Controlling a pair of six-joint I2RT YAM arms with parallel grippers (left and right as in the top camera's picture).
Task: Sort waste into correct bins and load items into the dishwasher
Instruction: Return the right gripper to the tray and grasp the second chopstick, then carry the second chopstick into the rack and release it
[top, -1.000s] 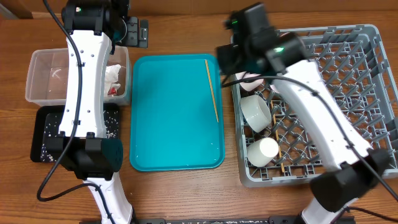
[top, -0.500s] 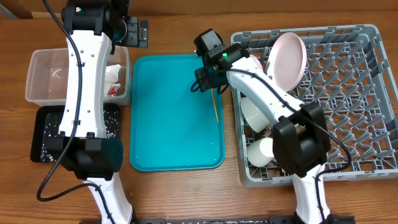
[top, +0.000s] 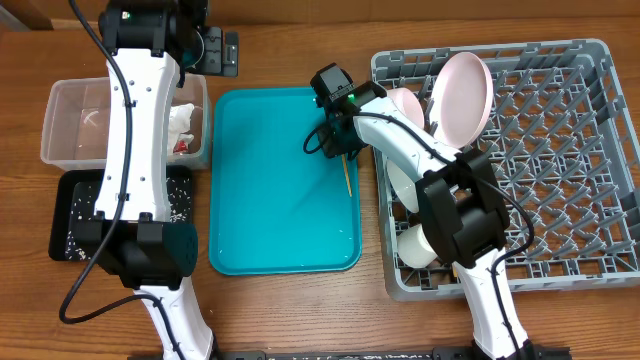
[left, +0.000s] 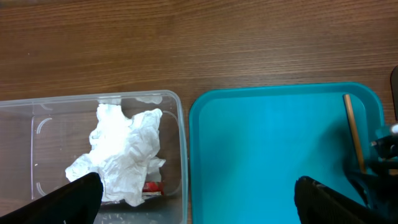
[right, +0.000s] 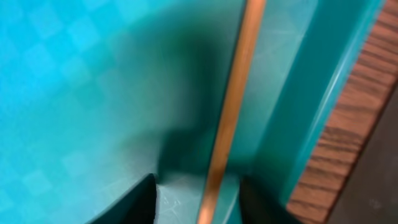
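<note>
Teal tray (top: 270, 200) floor lies open; its right rim and grey rack (top: 560, 150) crowd the chopstick (right: 233, 106).

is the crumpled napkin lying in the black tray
No, the crumpled napkin lies inside the clear tub, as the left wrist view shows.

Overhead straight down; right wrist closest; all share chopstick (top: 347, 180).

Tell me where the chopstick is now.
Overhead, the chopstick lies on the teal tray near its right edge, beside the dish rack, under the right pincer.
</note>
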